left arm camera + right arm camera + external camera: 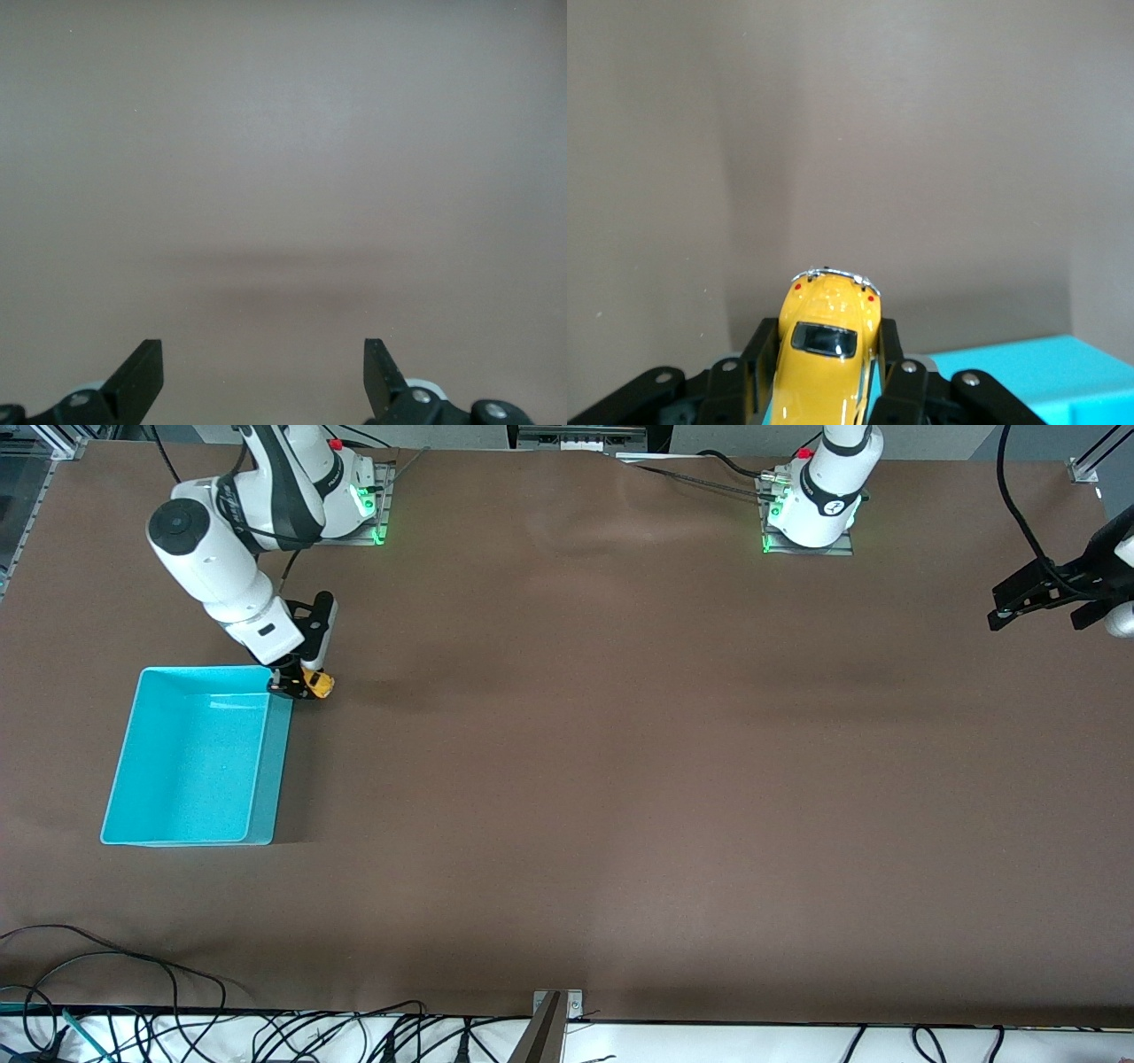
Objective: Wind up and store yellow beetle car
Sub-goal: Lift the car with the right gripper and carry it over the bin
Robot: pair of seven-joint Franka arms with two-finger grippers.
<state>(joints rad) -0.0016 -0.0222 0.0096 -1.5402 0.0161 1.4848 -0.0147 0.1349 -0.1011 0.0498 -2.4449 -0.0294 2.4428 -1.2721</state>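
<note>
At the right arm's end of the table stands the turquoise bin (190, 757), open on top and with nothing in it. Just beside its corner that lies farther from the front camera, the right gripper (299, 685) is raised well above the table and is clenched on the yellow beetle car (318, 683). In the right wrist view the fingers (897, 376) press on both sides of the car's body (824, 341), and its rounded end points away from the wrist. The wheels are well above the brown table (620, 779).

My judgement is that the grasp is made and the winding step is not under way right now: the car is already lifted, and is to be carried straight over the bin wall and let go inside.

At the left arm's end, the left gripper (1038, 596) waits above the table edge, its fingers (142, 376) released and wide apart, holding nothing.
</note>
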